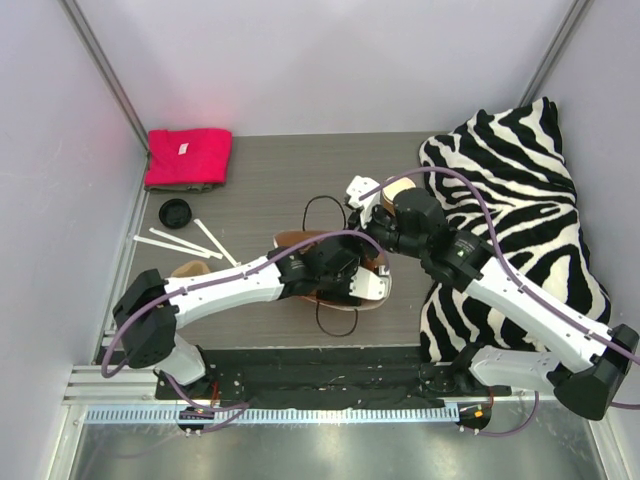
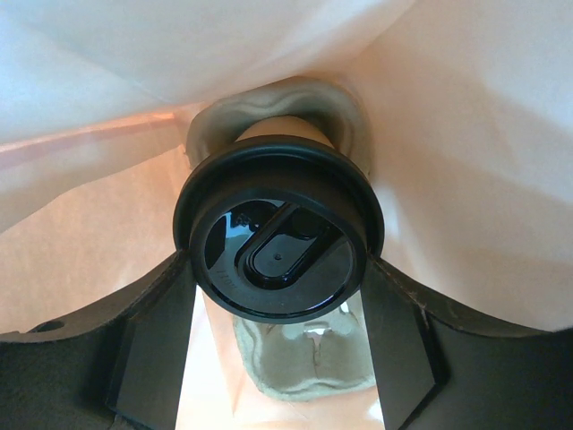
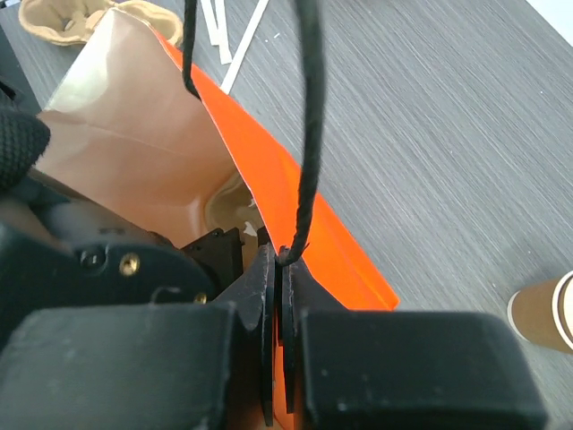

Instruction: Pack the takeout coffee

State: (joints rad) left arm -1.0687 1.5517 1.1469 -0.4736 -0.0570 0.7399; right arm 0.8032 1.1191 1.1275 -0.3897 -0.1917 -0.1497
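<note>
The orange bag point(image 1: 296, 240) lies open on the table, its orange outside clear in the right wrist view point(image 3: 313, 224). My left gripper point(image 1: 345, 275) reaches inside it. In the left wrist view the gripper point(image 2: 279, 269) is shut on the takeout coffee point(image 2: 279, 237), a kraft cup with a round black lid. The cup sits in a moulded cardboard tray point(image 2: 309, 363) inside the bag. My right gripper point(image 1: 372, 235) is shut on the bag's rim at its black cord handle point(image 3: 309, 134), seen up close in the right wrist view point(image 3: 282, 260).
A lidless kraft cup point(image 1: 396, 190) stands by the right gripper and shows in the right wrist view point(image 3: 542, 313). A loose black lid point(image 1: 175, 212), white sticks point(image 1: 185, 242), another cardboard tray point(image 1: 190, 270) and a red cloth point(image 1: 188, 157) lie left. A zebra cloth point(image 1: 520, 190) covers the right.
</note>
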